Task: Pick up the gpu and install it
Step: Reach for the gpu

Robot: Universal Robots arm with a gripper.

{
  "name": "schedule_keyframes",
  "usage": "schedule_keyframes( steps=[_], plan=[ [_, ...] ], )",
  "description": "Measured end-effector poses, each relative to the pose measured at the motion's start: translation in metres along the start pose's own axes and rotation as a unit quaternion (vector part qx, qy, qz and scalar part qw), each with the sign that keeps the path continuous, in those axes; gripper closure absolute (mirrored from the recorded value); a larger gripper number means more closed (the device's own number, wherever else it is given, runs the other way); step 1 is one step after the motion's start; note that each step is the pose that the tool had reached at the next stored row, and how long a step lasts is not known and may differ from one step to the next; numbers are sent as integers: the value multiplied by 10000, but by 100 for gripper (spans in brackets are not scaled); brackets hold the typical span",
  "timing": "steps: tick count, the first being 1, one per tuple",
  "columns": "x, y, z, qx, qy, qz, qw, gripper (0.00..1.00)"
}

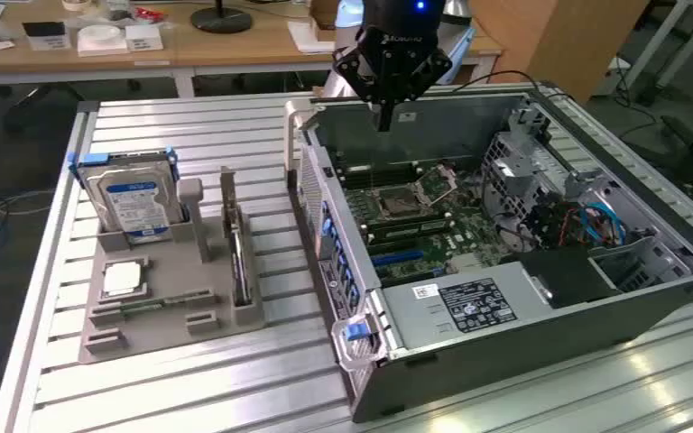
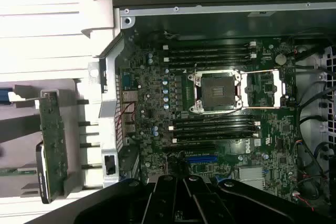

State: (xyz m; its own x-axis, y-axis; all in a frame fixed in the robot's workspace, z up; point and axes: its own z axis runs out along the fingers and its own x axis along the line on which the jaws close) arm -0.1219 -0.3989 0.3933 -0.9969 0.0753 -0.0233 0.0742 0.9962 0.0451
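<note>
- green flat gpu card with black cooler (image 2: 52, 135) stands on edge in a grey slotted holder (image 1: 142, 336), beside the open metal computer case (image 1: 540, 317).
- black gripper (image 1: 384, 122) hangs over the case, fingers pressed together, empty.

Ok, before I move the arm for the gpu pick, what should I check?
1. Gpu upright in grey holder: ok.
2. Claw empty: ok.
3. Claw open: not ok, shut.
4. Claw over gpu: not ok, it hangs above the open case.
5. Blue slot free: ok, nothing seated in it.
6. Which way the card's bracket faces: cannot tell.
</note>
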Motion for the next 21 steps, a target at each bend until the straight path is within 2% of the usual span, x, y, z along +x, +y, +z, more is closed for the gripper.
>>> schedule_keyframes(
  steps=[10,21],
  plan=[
    [25,-2,0,0,1,0,10000,89],
    [139,-10,-3,0,1,0,10000,89]
  ],
)
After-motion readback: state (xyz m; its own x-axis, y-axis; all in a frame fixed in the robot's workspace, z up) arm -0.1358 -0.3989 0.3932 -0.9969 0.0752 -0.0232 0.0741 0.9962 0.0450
